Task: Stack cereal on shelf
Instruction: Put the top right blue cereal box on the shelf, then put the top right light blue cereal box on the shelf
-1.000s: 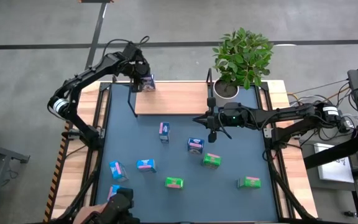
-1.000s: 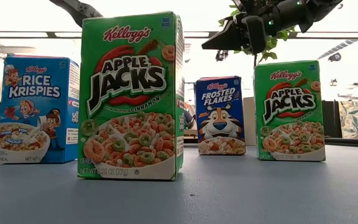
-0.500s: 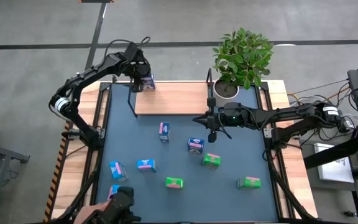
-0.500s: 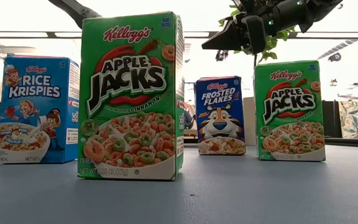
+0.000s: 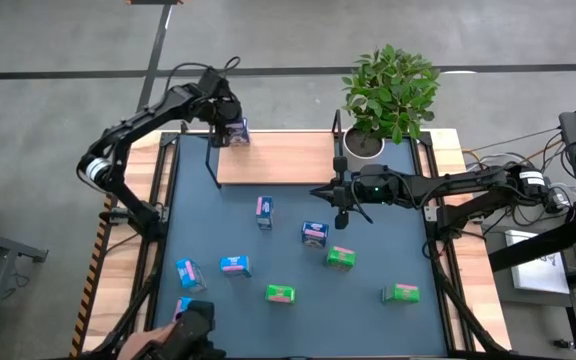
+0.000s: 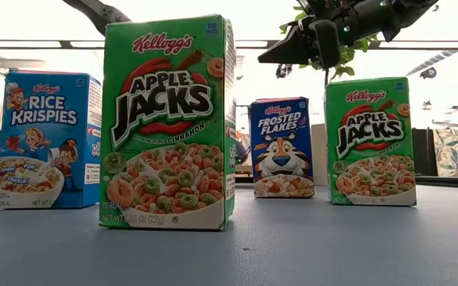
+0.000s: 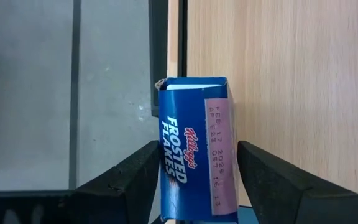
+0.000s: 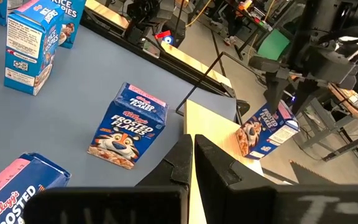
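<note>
The shelf's wooden board [image 5: 288,160] lies at the table's far side between black wire ends [image 5: 213,160]. My left gripper [image 5: 230,125] is over its far left corner, part open around a dark blue Frosted Flakes box [image 7: 194,143]. My right gripper [image 5: 340,197] is shut and empty, hovering by the board's near right corner. Several cereal boxes stand on the blue mat: a Frosted Flakes box [image 5: 314,233], a pink-topped one [image 5: 264,211], green Apple Jacks boxes [image 5: 340,258] and light blue Rice Krispies boxes [image 5: 234,265]. My left gripper has the Frosted Flakes box between its two opened fingers [image 7: 143,171], on two opposite sides near its upper end [image 7: 194,186]. The fingers come from above, pointing down. In the right wrist view the box is tilted, its lower end [image 8: 250,148] on the board.
A potted plant [image 5: 390,92] in a white pot stands at the board's far right end. At the table's near edge a hand holds a dark device [image 5: 193,330]. In the low view the boxes [image 6: 165,119] stand upright, with bare mat in front.
</note>
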Controlling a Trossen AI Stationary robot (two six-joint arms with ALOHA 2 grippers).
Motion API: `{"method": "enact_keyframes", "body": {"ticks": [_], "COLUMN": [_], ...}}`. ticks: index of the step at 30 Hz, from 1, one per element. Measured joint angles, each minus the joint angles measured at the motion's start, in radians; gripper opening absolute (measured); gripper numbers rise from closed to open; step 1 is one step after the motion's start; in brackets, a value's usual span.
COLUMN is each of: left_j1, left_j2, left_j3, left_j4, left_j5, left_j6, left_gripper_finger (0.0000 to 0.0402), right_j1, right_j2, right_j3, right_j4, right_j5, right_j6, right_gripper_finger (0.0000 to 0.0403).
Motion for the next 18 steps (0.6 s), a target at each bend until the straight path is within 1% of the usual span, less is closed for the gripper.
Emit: {"method": "enact_keyframes", "body": {"ticks": [7, 11, 15, 18], "left_j1": [-0.003, -0.021, -0.068, -0.134], "left_j2": [-0.026, -0.045, -0.092, -0.125], "left_j3": [0.0, 0.0, 0.001, 0.033], "left_j4": [0.003, 0.002, -0.006, -0.111], "left_j5": [0.0, 0.0, -0.001, 0.024], "left_j6": [-0.015, -0.064, -0.194, -0.361], "left_gripper_finger": [0.0198, 0.0198, 0.0198, 0.0198], "right_j1": [0.0, 0.0, 0.0, 0.0], "right_j2": [0.0, 0.0, 0.0, 0.0], "right_j3": [0.0, 0.0, 0.0, 0.0], "right_j4": [0.0, 0.0, 0.0, 0.001], "right_j5": [0.0, 0.0, 0.0, 0.0], "right_j6": [0.0, 0.0, -0.001, -0.002], "right_gripper_finger": [0.0009, 0.0009, 0.0009, 0.0009]}}
